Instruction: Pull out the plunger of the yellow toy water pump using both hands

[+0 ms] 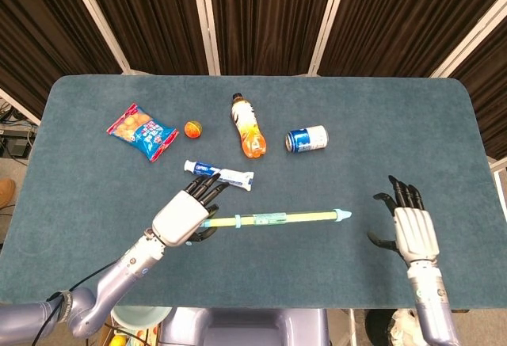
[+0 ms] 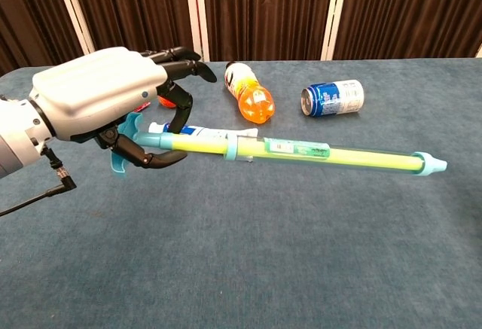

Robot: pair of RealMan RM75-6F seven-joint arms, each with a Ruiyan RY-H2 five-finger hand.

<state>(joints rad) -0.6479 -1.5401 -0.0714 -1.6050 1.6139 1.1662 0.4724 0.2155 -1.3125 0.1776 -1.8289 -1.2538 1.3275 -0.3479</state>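
Your left hand [image 2: 105, 103] has a smooth pale grey shell over the back, black jointed fingers [image 2: 179, 54], a silver-grey forearm and a thin black cable at the wrist. Your right hand [image 1: 413, 231] matches: pale shell, black fingers.
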